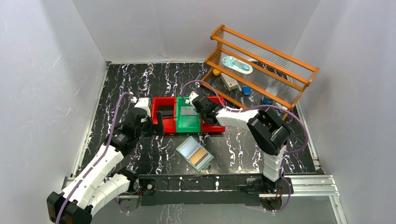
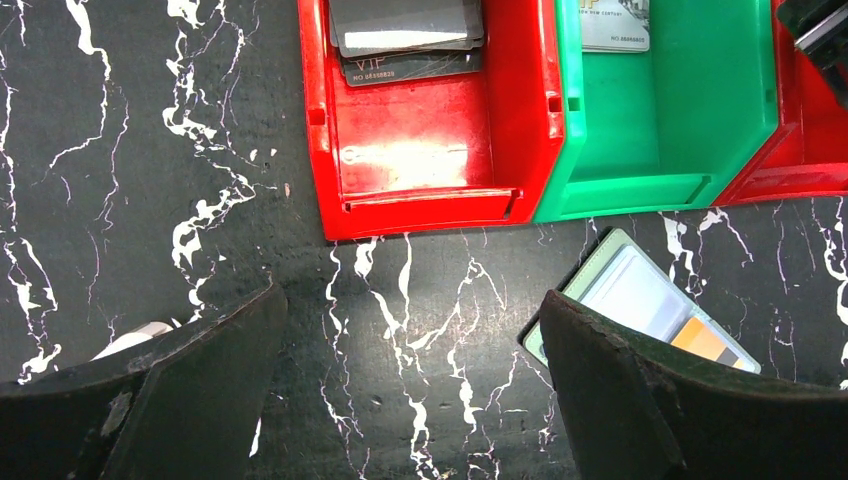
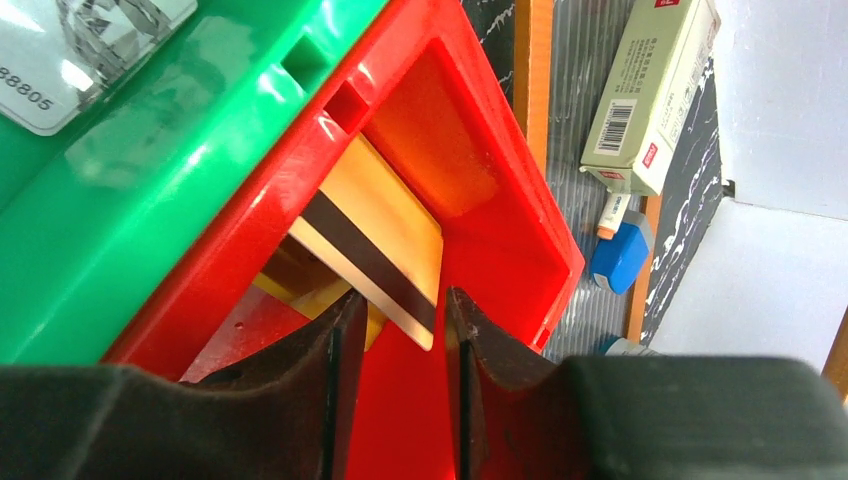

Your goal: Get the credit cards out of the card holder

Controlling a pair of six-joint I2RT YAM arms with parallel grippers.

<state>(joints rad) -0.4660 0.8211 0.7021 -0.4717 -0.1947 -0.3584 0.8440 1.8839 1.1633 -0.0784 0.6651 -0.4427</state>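
Observation:
The sage-green card holder (image 1: pixel 195 153) lies open on the black marble table in front of the bins, with a tan-gold card (image 1: pixel 200 157) in its sleeves; it also shows in the left wrist view (image 2: pixel 640 298). Dark and silvery cards (image 2: pixel 405 40) lie in the left red bin (image 2: pixel 430 180). A silvery card (image 2: pixel 612 25) lies in the green bin (image 2: pixel 670 150). My left gripper (image 2: pixel 410 300) is open and empty, over bare table in front of the left red bin. My right gripper (image 3: pixel 405 300) is open over the right red bin (image 3: pixel 500 230). A gold card with a dark stripe (image 3: pixel 375 240) leans there, its corner between my fingertips.
An orange wooden rack (image 1: pixel 261 60) stands at the back right, with a small white-green box (image 3: pixel 650 90) and blue caps (image 3: pixel 620 255) on it. White walls close in on both sides. A small whitish object (image 2: pixel 130 340) lies by my left finger.

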